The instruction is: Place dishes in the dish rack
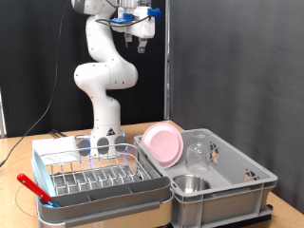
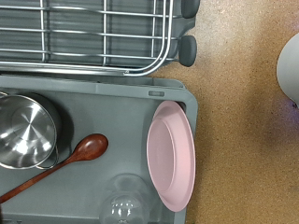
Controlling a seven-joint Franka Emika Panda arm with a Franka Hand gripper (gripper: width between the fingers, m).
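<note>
**Dishes in the grey crate, claw high overhead**

At the exterior view's left, on the wooden table: the dish rack, a pale grey-blue tray with silver wire prongs, a light blue plate standing at its left end. Red-handled utensil propped at the rack's near left corner.

Behind the rack, the white arm, rising from its base at the far side of the table and bending over at the top.

Up at the exterior view's top, the gripper, well above everything on the table, nothing between its fingers. Fully open, fingers not visible in the wrist view.

To the right of the rack and touching it, the deeper grey crate. Inside: the pink plate, standing on edge against the crate's left wall; the clear glass just right of the plate, towards the far side; the steel bowl at the near end. All three well below the gripper and slightly right of it.

In the wrist view, looking straight down: rack corner, plate, bowl, glass rim faint at the frame edge, and a brown wooden spoon lying on the crate floor beside the bowl.
</note>
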